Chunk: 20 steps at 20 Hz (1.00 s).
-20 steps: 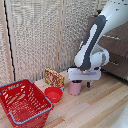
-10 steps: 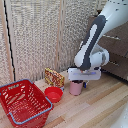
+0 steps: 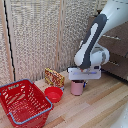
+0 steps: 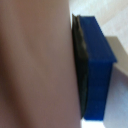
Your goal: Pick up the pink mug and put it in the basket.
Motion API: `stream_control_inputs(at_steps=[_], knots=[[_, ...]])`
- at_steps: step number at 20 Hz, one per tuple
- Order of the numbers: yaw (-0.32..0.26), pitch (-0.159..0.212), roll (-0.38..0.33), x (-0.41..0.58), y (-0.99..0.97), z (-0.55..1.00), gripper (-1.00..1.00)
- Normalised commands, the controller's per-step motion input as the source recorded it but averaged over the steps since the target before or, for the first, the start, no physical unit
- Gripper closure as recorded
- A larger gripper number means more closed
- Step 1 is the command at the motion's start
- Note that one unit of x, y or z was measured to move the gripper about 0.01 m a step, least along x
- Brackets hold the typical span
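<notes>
Gripper [image 3: 80,82] over the pink mug [image 3: 77,88]

Jaws clamped on the mug's wall; a blue finger [image 4: 95,70] presses it. The basket [image 3: 22,102] sits well apart. No writing legible.

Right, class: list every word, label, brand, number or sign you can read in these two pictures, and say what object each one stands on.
No text can be read anywhere.
Yellow-and-red printed box standing by the wall: it carries a busy print, too blurred to read.
Red plastic mesh basket: a pale patch on its rim, too small to read.
Pale-pink cylindrical mug, shallow red bowl and white boxy gripper: no markings visible.
</notes>
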Motion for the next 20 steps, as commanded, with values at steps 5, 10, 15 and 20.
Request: stream_control_inputs(at_steps=[5,10,15,20], knots=[[0.000,0.085,0.032,0.162,0.00,0.66,1.00],[0.009,0.020,0.017,0.187,0.00,0.64,1.00],[0.055,0.000,0.000,0.229,0.00,0.69,1.00],[0.114,0.000,-0.002,0.338,0.10,0.69,1.00]])
